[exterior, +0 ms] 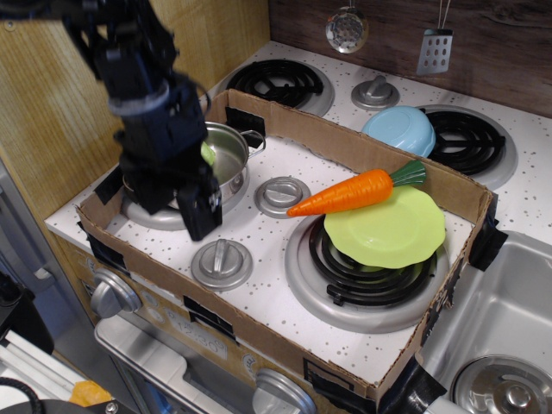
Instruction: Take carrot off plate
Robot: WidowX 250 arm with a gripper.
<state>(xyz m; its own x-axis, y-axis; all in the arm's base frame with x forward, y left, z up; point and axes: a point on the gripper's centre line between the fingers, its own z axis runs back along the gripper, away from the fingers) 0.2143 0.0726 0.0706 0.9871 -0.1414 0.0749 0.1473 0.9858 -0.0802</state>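
The orange carrot (349, 193) with its dark green top lies across the far-left rim of the lime-green plate (388, 231). Its pointed tip overhangs the plate to the left. The plate rests on the front right burner (345, 276). My gripper (200, 226) hangs at the left, above the stove top between the silver pot and the front knob, well apart from the carrot. Its dark fingers point down, stand apart with a gap between them, and hold nothing.
A silver pot (226, 159) with something light green inside sits behind my gripper. Two grey knobs (222, 263) (282, 194) lie on the stove top. A low cardboard wall (336, 138) rings the work area. A light blue bowl (399, 129) is beyond it, and a sink (509, 319) is at the right.
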